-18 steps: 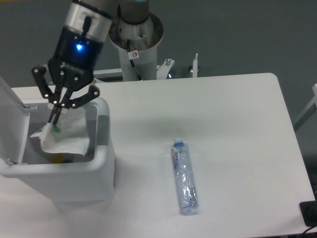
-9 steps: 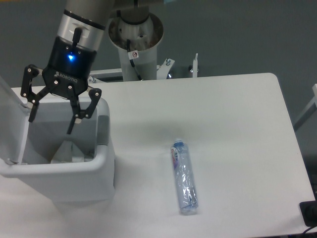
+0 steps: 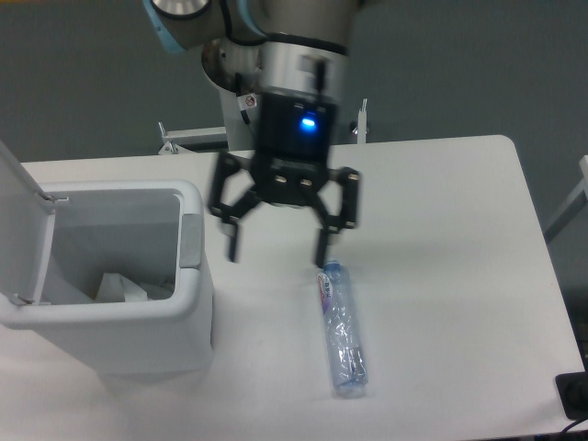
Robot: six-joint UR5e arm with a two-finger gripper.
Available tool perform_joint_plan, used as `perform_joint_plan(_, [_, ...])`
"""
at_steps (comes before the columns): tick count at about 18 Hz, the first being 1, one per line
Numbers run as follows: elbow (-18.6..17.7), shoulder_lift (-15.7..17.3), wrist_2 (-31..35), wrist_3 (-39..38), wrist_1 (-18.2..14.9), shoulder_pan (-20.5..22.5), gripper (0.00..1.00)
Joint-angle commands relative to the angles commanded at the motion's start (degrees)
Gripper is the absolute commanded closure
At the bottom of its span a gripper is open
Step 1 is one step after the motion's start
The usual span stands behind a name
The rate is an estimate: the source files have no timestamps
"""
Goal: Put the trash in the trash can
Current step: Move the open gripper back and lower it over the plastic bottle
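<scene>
The clear plastic water bottle with a blue cap and blue-and-red label [image 3: 342, 331] lies flat on the white tabletop [image 3: 441, 230], right of centre and towards the near edge. Its body is transparent and looks crumpled, with glints along its sides; the label wraps the upper part just below the cap. Its long axis runs nearly front to back, tilted slightly, with the capped end pointing away towards the far side of the tabletop and a little left, and the base pointing to the near edge.

The small whitish translucent plastic bag [image 3: 119, 288] lies inside the large white rectangular plastic trash can [image 3: 175, 317], low against its near wall, partly hidden by the rim. The trash can stands on the left part of the tabletop, well apart from the bottle, with a grey panel [image 3: 188, 243] on its right side and its hinged white lid [image 3: 18, 220] raised at the left.

The black two-finger hand [image 3: 277, 254] hangs over the tabletop between the trash can and the bottle, its fingers spread wide and holding nothing. The right-side fingertip [image 3: 322, 257] is high above the bottle's capped end, not touching it. A blue light glows on the hand's body. Behind it stands the arm's white cylindrical base [image 3: 241, 87] against a dark grey wall.
</scene>
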Motion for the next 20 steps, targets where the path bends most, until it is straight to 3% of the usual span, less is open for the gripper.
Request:
perform_joint_plan(3, [-0.8,-2.8,3.2,1.1,-0.4,1.3,0.0])
perform_joint_plan(8, [-2.4,-8.2,9.8,8.6,-6.3,1.4,0.0])
perform_joint_plan(14, [-6.8,-13.0,15.1,18.4,-5.7,0.7,0.0])
perform_joint_plan(20, [-7.3,-17.4,14.7,23.2,-4.1,-1.1,0.0])
